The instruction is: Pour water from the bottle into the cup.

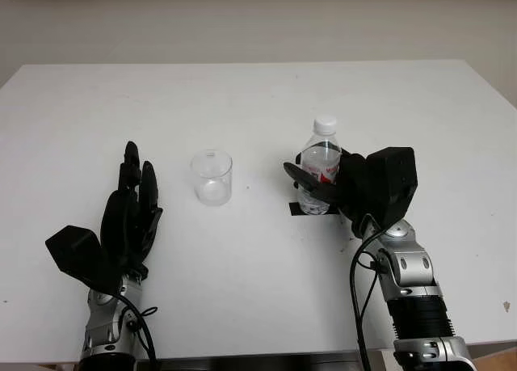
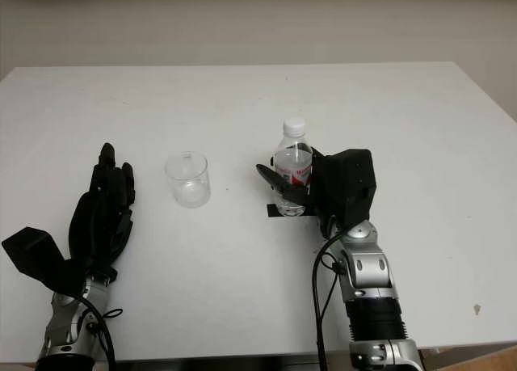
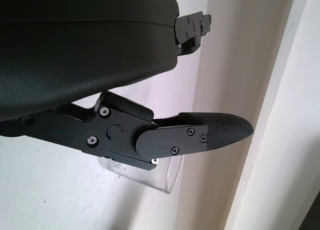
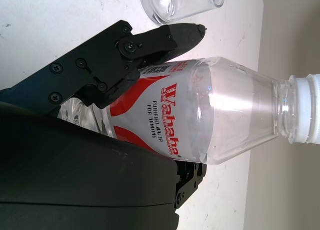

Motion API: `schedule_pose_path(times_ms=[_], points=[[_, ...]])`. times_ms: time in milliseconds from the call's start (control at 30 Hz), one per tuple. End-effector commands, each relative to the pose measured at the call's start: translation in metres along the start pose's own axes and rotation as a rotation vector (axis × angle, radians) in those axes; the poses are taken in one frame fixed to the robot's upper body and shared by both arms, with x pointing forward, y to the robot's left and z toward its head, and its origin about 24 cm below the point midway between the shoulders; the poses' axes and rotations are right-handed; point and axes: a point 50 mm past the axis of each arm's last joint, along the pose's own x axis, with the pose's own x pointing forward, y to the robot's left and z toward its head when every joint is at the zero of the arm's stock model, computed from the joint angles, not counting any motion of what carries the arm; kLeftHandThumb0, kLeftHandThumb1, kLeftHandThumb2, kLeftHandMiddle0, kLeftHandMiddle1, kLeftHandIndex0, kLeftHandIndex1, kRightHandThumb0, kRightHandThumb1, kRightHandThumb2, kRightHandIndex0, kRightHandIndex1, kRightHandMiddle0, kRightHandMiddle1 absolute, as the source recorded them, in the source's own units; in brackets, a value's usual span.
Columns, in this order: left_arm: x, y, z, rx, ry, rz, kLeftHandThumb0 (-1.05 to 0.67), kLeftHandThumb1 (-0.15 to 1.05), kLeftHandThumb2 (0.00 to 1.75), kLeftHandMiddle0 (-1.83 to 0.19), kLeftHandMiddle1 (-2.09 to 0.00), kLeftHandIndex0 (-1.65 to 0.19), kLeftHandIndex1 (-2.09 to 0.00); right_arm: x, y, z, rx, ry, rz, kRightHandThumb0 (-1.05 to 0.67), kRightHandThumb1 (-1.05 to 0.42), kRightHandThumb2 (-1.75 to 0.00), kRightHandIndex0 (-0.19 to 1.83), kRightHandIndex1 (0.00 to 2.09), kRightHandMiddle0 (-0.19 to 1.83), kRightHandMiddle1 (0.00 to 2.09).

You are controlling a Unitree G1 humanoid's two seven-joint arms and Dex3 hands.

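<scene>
A clear water bottle (image 1: 321,162) with a white cap and a red label stands upright on the white table (image 1: 258,96), right of centre. My right hand (image 1: 313,185) is around its lower half from the right, and its fingers (image 4: 150,44) press against the label, shut on the bottle (image 4: 215,115). An empty clear cup (image 1: 212,178) stands upright to the left of the bottle, a hand's width away. My left hand (image 1: 133,197) is open to the left of the cup (image 3: 162,177), apart from it, and holds nothing.
A black tape mark (image 1: 296,210) lies on the table under the bottle's base. The table's front edge runs just below both forearms, and a pale wall stands behind the far edge.
</scene>
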Motion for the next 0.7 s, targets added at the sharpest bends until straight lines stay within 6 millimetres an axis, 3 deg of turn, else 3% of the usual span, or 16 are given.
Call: schedule_pose_path(times_ms=[0,100,200,300,333,367,433,533,667], points=[[-0.011,0.009,-0.014,0.002,0.07,0.029,-0.76,1.05,0.49,0.19,-0.05,0.18,-0.05,0.001,0.002,0.005,0.005,-0.01,0.011,-0.43,-1.05,-0.47,1.55,2.09,0.96,2.09],[-0.011,0.01,-0.014,-0.004,0.073,0.026,-0.76,1.05,0.49,0.19,-0.04,0.19,-0.05,0.0,0.003,0.004,0.024,-0.014,0.04,-0.44,-1.05,-0.45,1.57,2.09,0.97,2.09],[-0.01,0.011,-0.013,-0.01,0.072,0.024,-0.76,1.05,0.47,0.19,-0.04,0.18,-0.05,-0.002,0.004,0.002,0.028,-0.026,0.044,-0.52,-1.05,-0.35,1.29,2.09,0.72,2.09],[-0.01,0.012,-0.012,0.001,0.073,0.02,-0.76,1.05,0.48,0.19,-0.05,0.18,-0.05,-0.004,0.005,0.0,0.0,-0.039,0.04,-0.66,-1.04,-0.14,0.25,2.04,0.07,2.02],[-0.01,0.013,-0.012,0.0,0.072,0.02,-0.76,1.05,0.48,0.19,-0.05,0.18,-0.05,-0.005,0.006,0.0,-0.022,-0.044,0.044,-0.73,-1.02,-0.09,-0.01,1.76,-0.08,1.83],[-0.01,0.013,-0.011,-0.003,0.072,0.02,-0.75,1.05,0.48,0.19,-0.05,0.18,-0.05,-0.006,0.006,-0.001,-0.037,-0.048,0.053,-0.76,-1.01,-0.07,-0.1,1.52,-0.14,1.63],[-0.01,0.014,-0.011,-0.003,0.07,0.018,-0.75,1.05,0.48,0.19,-0.05,0.19,-0.05,-0.008,0.007,-0.002,-0.054,-0.052,0.078,-0.8,-0.99,-0.05,-0.17,0.96,-0.18,1.06],[-0.01,0.015,-0.01,-0.006,0.071,0.023,-0.75,1.05,0.47,0.18,-0.06,0.18,-0.06,-0.012,0.006,-0.005,-0.06,-0.062,0.117,-0.83,-0.96,-0.05,-0.13,0.28,-0.14,0.4],[-0.01,0.016,-0.01,-0.003,0.076,0.021,-0.75,1.05,0.46,0.18,-0.05,0.18,-0.05,-0.017,0.005,-0.007,-0.072,-0.069,0.139,-0.85,-0.94,-0.05,-0.19,0.03,-0.19,0.13]])
